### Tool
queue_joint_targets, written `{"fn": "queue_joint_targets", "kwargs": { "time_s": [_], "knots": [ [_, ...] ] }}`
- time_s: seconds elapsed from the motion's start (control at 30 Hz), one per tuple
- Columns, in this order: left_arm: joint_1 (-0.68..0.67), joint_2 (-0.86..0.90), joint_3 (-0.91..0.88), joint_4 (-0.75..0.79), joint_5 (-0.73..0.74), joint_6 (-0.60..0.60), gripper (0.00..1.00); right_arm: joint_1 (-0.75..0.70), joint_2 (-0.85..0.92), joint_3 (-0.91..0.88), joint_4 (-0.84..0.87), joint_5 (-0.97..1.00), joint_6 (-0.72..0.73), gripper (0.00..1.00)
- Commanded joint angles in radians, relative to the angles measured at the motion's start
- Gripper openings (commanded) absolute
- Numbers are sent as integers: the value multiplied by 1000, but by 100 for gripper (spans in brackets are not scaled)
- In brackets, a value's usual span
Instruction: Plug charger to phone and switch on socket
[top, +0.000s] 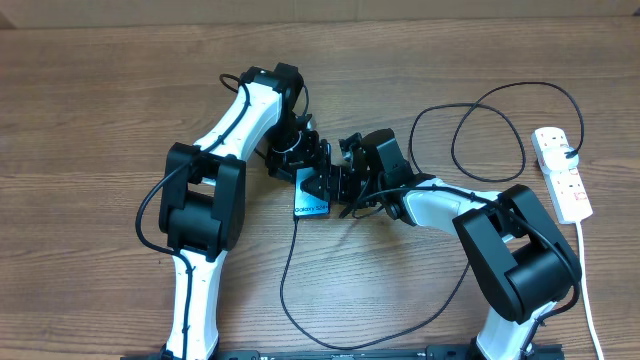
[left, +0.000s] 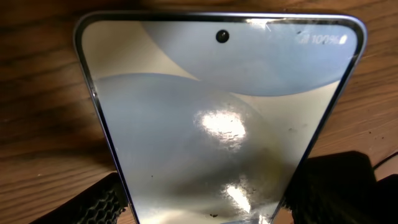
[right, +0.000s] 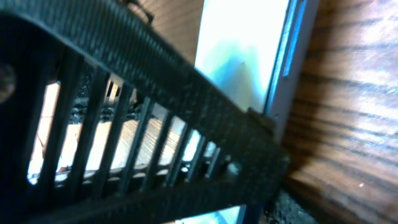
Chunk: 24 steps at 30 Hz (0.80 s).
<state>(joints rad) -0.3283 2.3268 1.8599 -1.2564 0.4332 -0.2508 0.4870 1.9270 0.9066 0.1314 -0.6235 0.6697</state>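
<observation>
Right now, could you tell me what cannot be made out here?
1. Whether the charger tip is in the phone: overhead, too small; left wrist, the bottom edge cuts that end off.
2. The socket switch positions: overhead, too small.
3. The right gripper grip: right wrist, its own blurred finger fills the frame.

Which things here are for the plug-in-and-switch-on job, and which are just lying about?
For the job:
- phone, in the middle between both arms
- charger, thin black cable looping over the table
- socket, far right
- white lead, trailing from the socket toward the near edge

Just lying about:
- nothing
</observation>
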Motion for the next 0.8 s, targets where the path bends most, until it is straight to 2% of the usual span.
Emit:
{"fn": "queue_joint_targets", "kwargs": {
  "time_s": [0.0,0.4,0.6,0.7,0.73,0.77],
  "knots": [
    [-39,14,23,-14,33,37,73,0,14,-4,14,19,23,64],
    [-61,14,23,-14,58,37,74,2,14,-4,19,-47,22,41],
    [-61,14,23,-14,58,38,78,2,14,-4,19,24,23,16],
    [-61,14,23,-14,58,38,86,2,14,-4,18,23,23,4],
    [-61,14,23,-14,58,38,88,2,14,-4,18,19,23,4],
    [-61,14,23,-14,57,38,96,2,13,-4,18,16,23,4]
  ]
}}
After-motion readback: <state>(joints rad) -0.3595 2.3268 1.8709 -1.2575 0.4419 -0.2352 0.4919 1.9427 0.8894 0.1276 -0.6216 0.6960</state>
